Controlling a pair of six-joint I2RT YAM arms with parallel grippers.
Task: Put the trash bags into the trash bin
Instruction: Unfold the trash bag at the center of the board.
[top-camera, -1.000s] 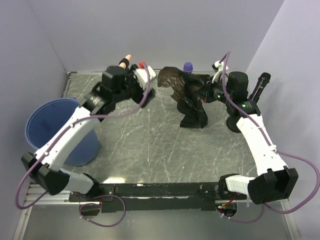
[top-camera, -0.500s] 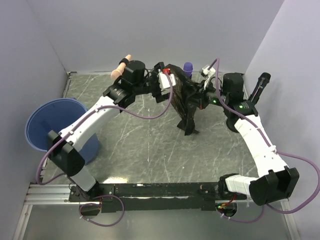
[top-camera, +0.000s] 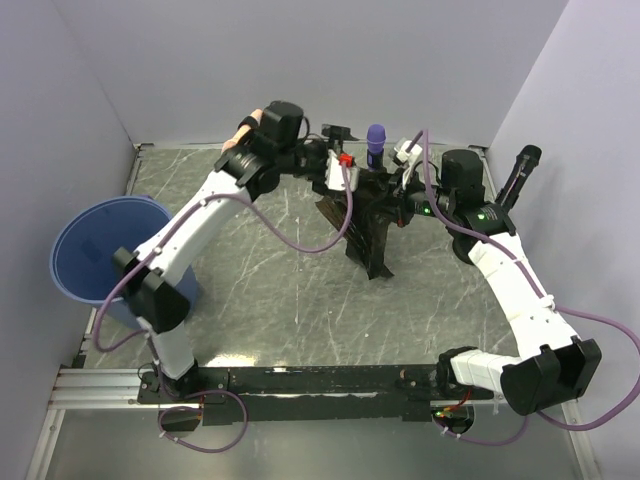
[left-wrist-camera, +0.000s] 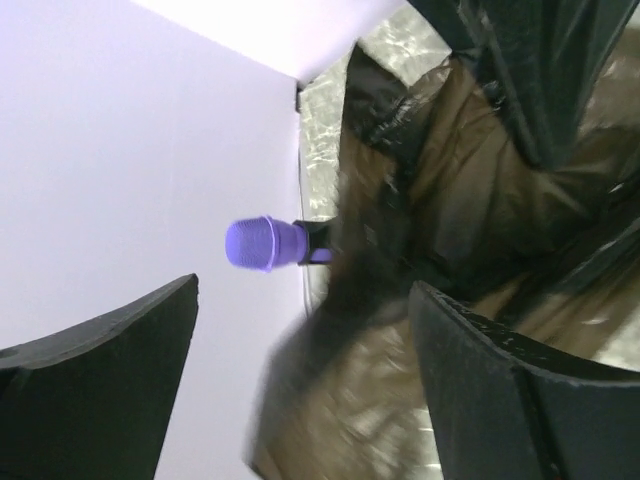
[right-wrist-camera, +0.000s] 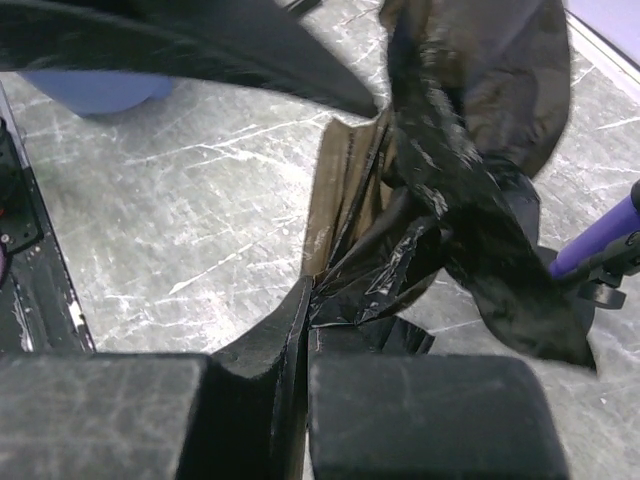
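Pinching the trash bag (right-wrist-camera: 450, 230), the right gripper (right-wrist-camera: 306, 310) had its two fingers pressed tight together, with a fold of the black plastic caught between them. From those fingers the rest of the bag hung down in a crinkled bunch, and one brown see-through part hung just past the tips. From above, the bag (top-camera: 365, 235) drooped below both grippers and its low end reached down to the grey stone table (top-camera: 280, 300). The left gripper (left-wrist-camera: 300, 390) had its fingers spread wide apart and held nothing. One finger (left-wrist-camera: 100, 380) had only the wall in front of it. The other finger (left-wrist-camera: 500, 400) was right beside the bag, but that part was too blurry to tell if they touched. A purple-topped thing (left-wrist-camera: 262, 243) stood by the back wall, just beyond the open fingers. The trash bin (top-camera: 75, 250), big, round and blue, sat well apart from both sets of fingers, far off on the left arm's side near that arm's base.
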